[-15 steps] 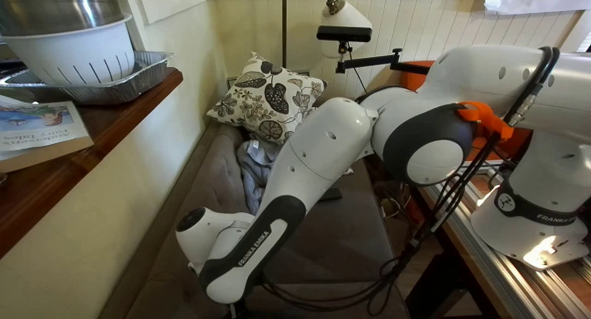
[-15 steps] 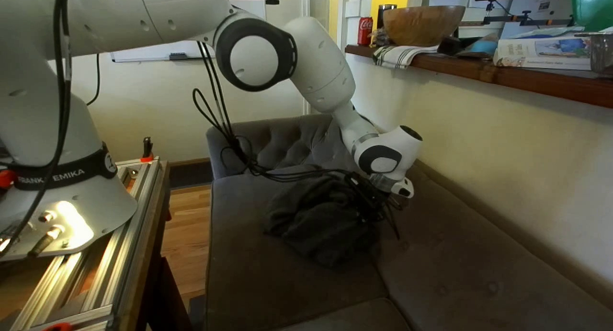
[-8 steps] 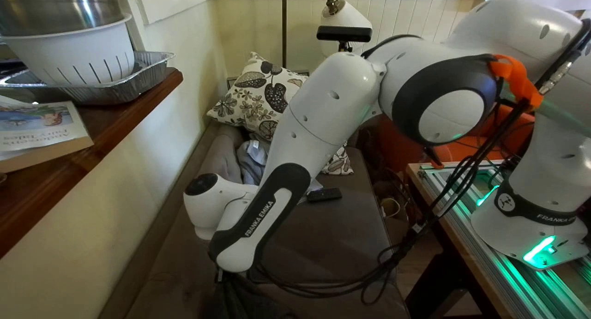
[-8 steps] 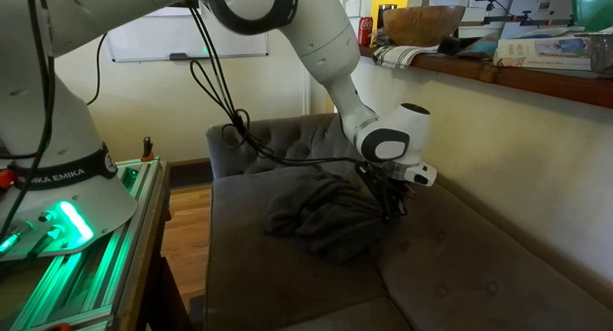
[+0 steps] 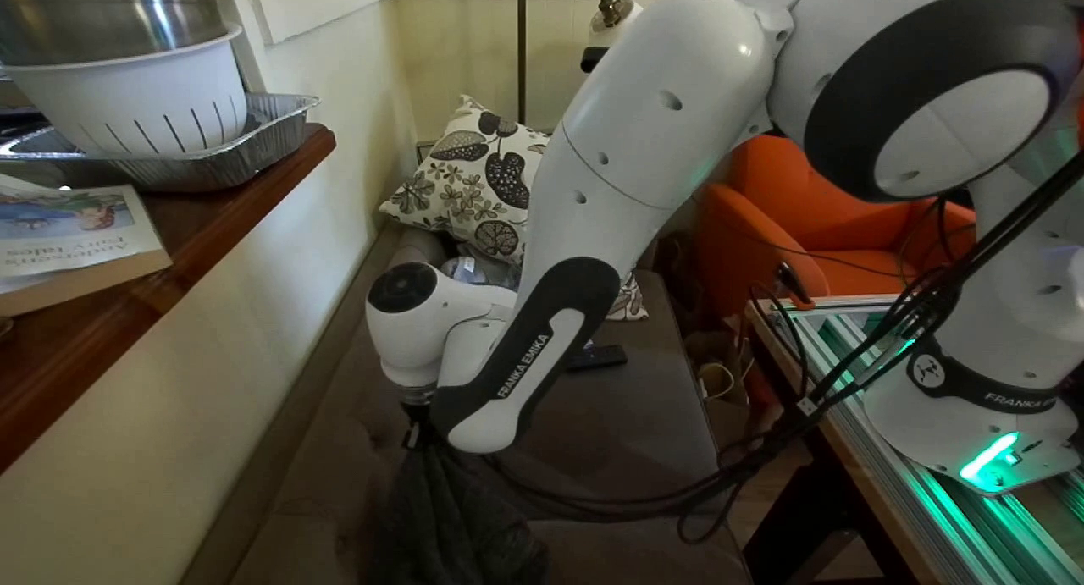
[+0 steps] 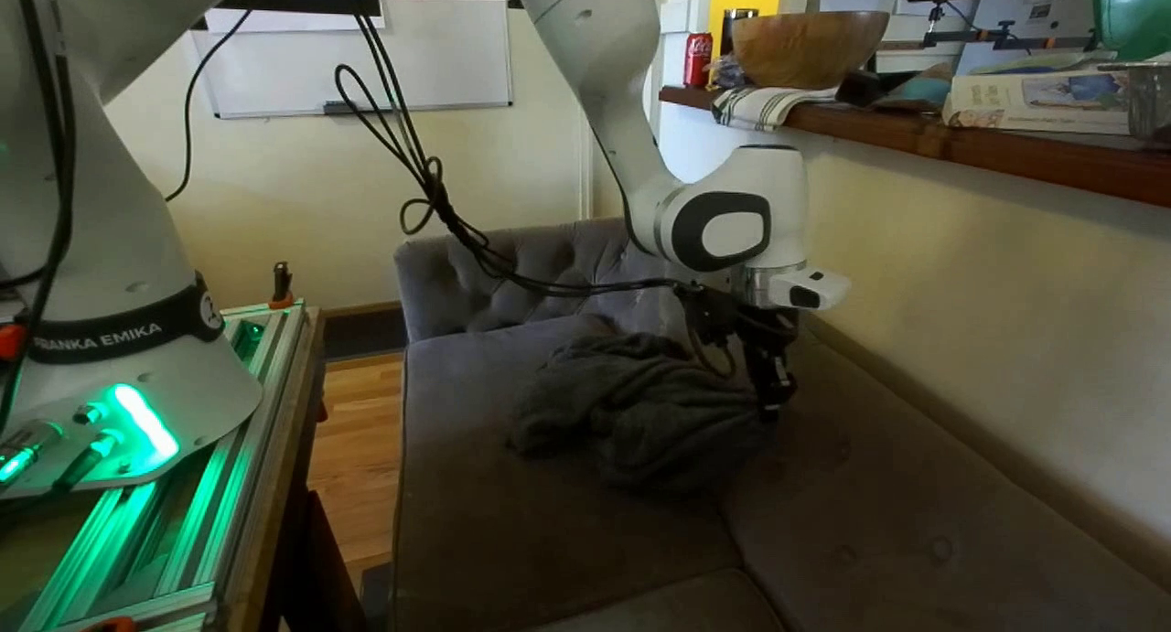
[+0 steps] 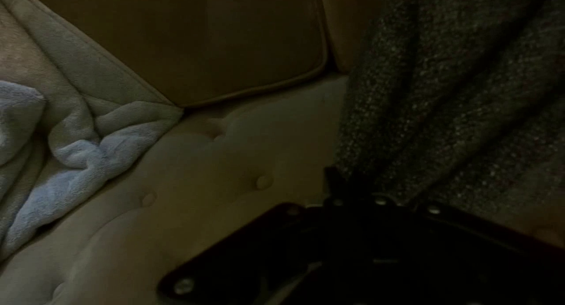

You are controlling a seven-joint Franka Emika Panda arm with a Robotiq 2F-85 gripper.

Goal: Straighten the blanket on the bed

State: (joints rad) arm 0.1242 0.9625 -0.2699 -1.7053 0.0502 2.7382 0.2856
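The dark grey blanket [image 6: 631, 412] lies in a crumpled heap on the couch-like bed [image 6: 512, 531] in an exterior view. My gripper [image 6: 774, 411] points down at the heap's wall-side end, shut on a gathered fold. From another angle in an exterior view, the blanket [image 5: 453, 517] hangs in pleats below my wrist, over the bed's cushions [image 5: 627, 424]. In the wrist view the speckled blanket [image 7: 459, 93] fans out from my gripper [image 7: 346, 179], whose fingertips are dark and close together. The bed's buttoned back [image 7: 220, 163] shows beside them.
A light grey-blue cloth [image 7: 88, 141] lies by the patterned pillow [image 5: 474, 179]. A dark remote [image 5: 597, 357] rests on the seat. Above runs a wooden shelf [image 6: 997, 152] bearing a bowl [image 6: 810, 48]. My cables [image 6: 567, 290] loop over the bed.
My arm has risen and the wrist has tilted to point nearly straight down. The gripped part of the blanket has come up with it. The base light has turned from white to green.
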